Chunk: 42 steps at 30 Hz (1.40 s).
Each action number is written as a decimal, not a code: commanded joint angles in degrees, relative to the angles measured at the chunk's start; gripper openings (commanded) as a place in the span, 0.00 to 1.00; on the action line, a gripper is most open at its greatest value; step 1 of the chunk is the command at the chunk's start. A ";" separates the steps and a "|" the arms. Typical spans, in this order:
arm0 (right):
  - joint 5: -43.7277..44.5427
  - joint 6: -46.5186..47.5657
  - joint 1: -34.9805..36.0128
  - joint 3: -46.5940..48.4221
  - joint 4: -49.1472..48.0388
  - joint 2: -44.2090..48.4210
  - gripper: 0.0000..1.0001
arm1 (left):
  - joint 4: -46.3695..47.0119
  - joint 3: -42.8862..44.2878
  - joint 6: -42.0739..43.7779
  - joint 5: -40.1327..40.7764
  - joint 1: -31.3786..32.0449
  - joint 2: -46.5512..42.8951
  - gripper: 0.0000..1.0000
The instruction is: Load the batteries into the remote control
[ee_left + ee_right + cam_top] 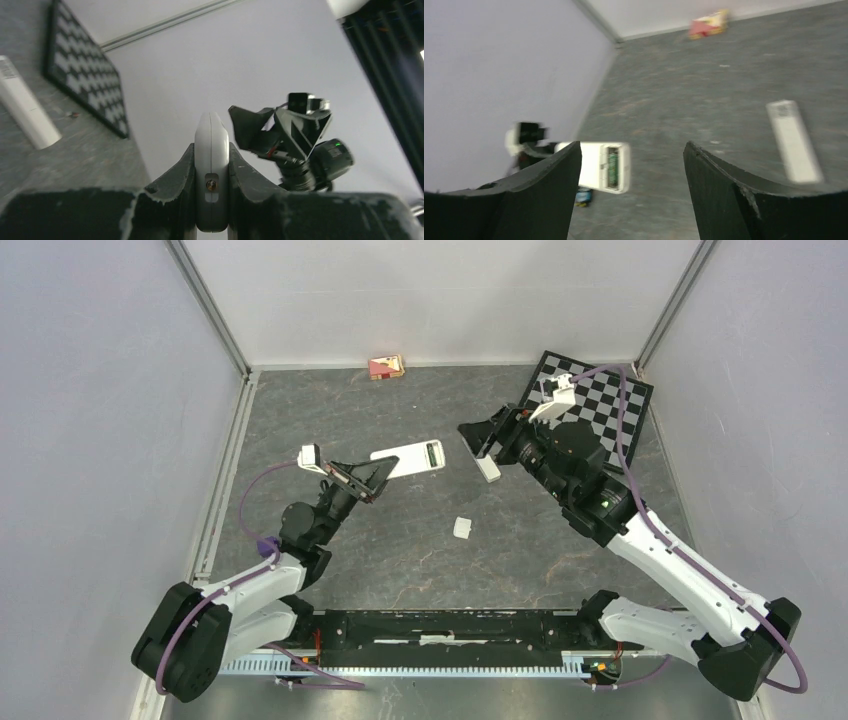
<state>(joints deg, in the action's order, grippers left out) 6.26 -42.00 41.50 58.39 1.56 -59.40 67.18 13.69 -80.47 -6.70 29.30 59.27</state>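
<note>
1. Two arms face each other over the worktop [400,560].
2. Clamped tight in left fingers [175,185]: remote [418,456], raised off the worktop, open bay at its far end.
3. Spread wide, holding nothing: right fingers [549,185], just beside that end.
4. Bay inside is blurred green; cannot tell whether batteries sit there.
5. On the worktop: white bar [488,468] by right fingers, small white piece [463,527] nearer the arm bases.

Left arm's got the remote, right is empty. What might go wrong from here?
The left gripper clamps the remote at one end only, so pressing into the open compartment at the far end may twist or slip it. The right gripper is open and empty, and swinging low could knock the white strip right beside it.
</note>
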 commanded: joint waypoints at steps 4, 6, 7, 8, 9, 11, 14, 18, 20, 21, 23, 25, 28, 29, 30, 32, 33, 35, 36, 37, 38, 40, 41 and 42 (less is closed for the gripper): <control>19.73 20.52 -6.43 4.48 23.87 -7.95 0.76 | -8.11 -2.38 15.51 -12.30 -1.84 -2.19 0.02; 14.08 21.00 -12.32 4.15 23.72 -12.46 0.72 | -10.02 -3.00 17.71 -14.17 -2.25 -3.16 0.02; 12.13 20.54 -14.69 3.68 23.00 -14.85 0.69 | -10.57 -3.06 19.12 -15.30 -2.40 -3.58 0.02; 9.77 20.09 -17.16 3.31 21.69 -17.36 0.67 | -11.12 -3.01 20.04 -16.32 -2.49 -4.03 0.02; 8.49 19.50 -18.84 3.05 20.55 -19.32 0.63 | -11.10 -2.93 21.14 -17.70 -2.49 -4.28 0.02; 8.01 18.52 -21.20 3.58 18.73 -23.68 0.58 | -11.38 -2.39 22.55 -20.45 -2.66 -4.55 0.02; 8.26 16.34 -23.95 6.71 18.59 -30.75 0.51 | -11.36 -1.45 23.46 -23.76 -2.99 -4.17 0.02; 9.44 14.58 -25.63 10.06 18.03 -37.09 0.50 | -10.76 -0.87 23.35 -25.20 -3.45 -3.35 0.02; 9.74 14.58 -26.09 11.57 18.34 -39.30 0.52 | -10.50 -0.77 23.08 -25.21 -3.68 -3.07 0.02; 9.80 14.38 -26.45 12.12 18.49 -40.07 0.52 | -10.33 -0.73 23.01 -25.16 -3.79 -2.90 0.02; 10.93 12.33 -27.01 12.62 19.19 -41.40 0.53 | -10.25 -0.82 22.97 -24.83 -3.97 -2.69 0.02; 12.42 9.14 -27.48 12.54 19.20 -42.31 0.54 | -9.90 -0.80 22.86 -24.51 -4.07 -2.36 0.02; 14.77 4.78 -27.43 12.45 18.59 -43.40 0.55 | -9.10 -0.83 22.64 -24.60 -4.16 -1.67 0.02; 14.81 3.90 -27.49 12.64 18.56 -43.71 0.55 | -8.92 -0.86 22.51 -24.60 -4.23 -1.58 0.02; 15.31 3.22 -27.48 13.20 19.05 -44.23 0.54 | -8.91 -0.86 22.46 -24.59 -4.22 -1.44 0.02; 16.41 1.62 -27.43 13.81 19.91 -45.19 0.54 | -8.82 -1.03 22.37 -24.54 -4.25 -1.57 0.02; 16.53 1.20 -27.46 13.98 19.94 -45.68 0.54 | -8.82 -1.20 22.37 -24.40 -4.28 -1.53 0.02; 16.97 0.00 -27.43 14.12 20.24 -46.52 0.52 | -8.82 -1.36 22.37 -24.18 -4.32 -1.61 0.02; 17.24 -0.46 -27.51 14.12 20.17 -46.87 0.52 | -8.82 -1.53 22.37 -23.97 -4.29 -1.66 0.02; 17.25 -0.66 -27.45 13.97 19.49 -47.16 0.52 | -8.73 -1.63 22.37 -23.90 -4.41 -1.73 0.02; 17.00 -0.69 -27.48 13.86 18.58 -47.56 0.51 | -8.72 -1.65 22.37 -23.89 -4.42 -1.69 0.02; 16.14 -0.18 -27.46 14.07 16.77 -48.41 0.51 | -8.73 -1.73 22.37 -23.84 -4.50 -1.71 0.02; 16.00 -0.10 -27.46 14.55 16.67 -49.14 0.51 | -8.73 -1.74 22.37 -23.88 -4.51 -1.70 0.02; 15.94 0.08 -27.44 15.57 17.11 -49.88 0.52 | -8.62 -1.81 22.29 -23.74 -4.59 -1.70 0.02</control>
<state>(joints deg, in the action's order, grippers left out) 21.19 -40.71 14.13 70.08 20.84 -107.13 54.92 10.79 -59.99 -30.30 25.19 57.76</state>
